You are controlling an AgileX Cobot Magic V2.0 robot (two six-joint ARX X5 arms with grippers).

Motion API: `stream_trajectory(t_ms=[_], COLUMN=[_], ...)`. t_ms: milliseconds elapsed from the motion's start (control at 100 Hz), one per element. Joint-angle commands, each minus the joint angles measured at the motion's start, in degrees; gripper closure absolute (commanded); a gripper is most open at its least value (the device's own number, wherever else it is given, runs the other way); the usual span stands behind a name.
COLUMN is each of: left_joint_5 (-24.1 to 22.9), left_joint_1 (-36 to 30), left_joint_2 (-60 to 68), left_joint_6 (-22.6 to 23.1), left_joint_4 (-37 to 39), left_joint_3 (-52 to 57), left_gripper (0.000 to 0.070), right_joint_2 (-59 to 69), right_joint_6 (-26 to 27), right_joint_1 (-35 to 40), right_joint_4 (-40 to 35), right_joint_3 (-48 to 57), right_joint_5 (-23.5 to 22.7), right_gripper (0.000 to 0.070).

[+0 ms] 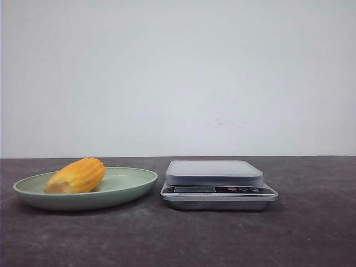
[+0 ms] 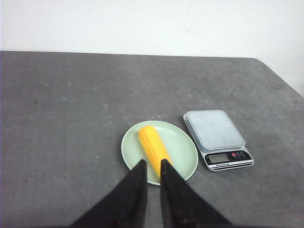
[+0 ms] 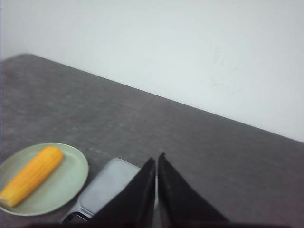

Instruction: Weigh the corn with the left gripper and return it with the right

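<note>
The corn (image 1: 78, 176) lies on its side in a pale green plate (image 1: 136, 179) at the left of the table. A silver kitchen scale (image 1: 214, 173) stands just right of the plate, its platform bare. Neither arm shows in the front view. In the left wrist view my left gripper (image 2: 153, 164) hangs well above the plate (image 2: 183, 147) and the corn (image 2: 152, 145), fingers close together with only a narrow slit, holding nothing. My right gripper (image 3: 156, 159) is shut and empty, high over the scale (image 3: 107, 186), with the corn (image 3: 31, 175) off to one side.
The dark grey table (image 1: 311, 222) runs back to a white wall. The scale's display and buttons (image 2: 228, 157) face the front edge. The table's right edge (image 2: 280, 78) shows in the left wrist view.
</note>
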Motion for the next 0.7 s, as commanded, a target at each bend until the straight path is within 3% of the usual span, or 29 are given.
stream_trajectory(t_ms=[0,110,190,420,610,690], left_joint_5=[-0.26,-0.26,-0.26,-0.26,-0.26,-0.26], left_joint_1=[-0.48,-0.48,-0.48,-0.48,-0.48,-0.48], left_joint_2=[0.37,0.37,0.37,0.37,0.35,0.35], left_joint_6=[-0.31,-0.31,-0.31,-0.31,-0.31,-0.31], left_joint_4=[0.68,0.68,0.68,0.68,0.68,0.68], left_joint_3=[1.07,1.07,1.07,1.07,1.09,1.09], left_gripper=[0.0690,0.0690,0.0690,0.0690,0.0690,0.0690], right_joint_2=[-1.84,-8.20,-13.49,-29.03,-35.10,-36.50], right_joint_6=[-5.92,-7.56,-6.54,0.39,2.67,3.37], right_joint_1=[-9.40,-20.74,-25.16,-32.30,-35.08,-36.11], right_joint_4=[11.69,37.07,44.70,35.69,36.98,31.04], right_joint_3=[-8.48,-25.11,-34.14,-48.87,-59.04,-59.08], right_joint_5=[-9.16,-14.82,-14.82,-13.64,-21.53,-24.87], right_gripper=[0.0700,0.0700,0.0700,0.0700,0.0700,0.0700])
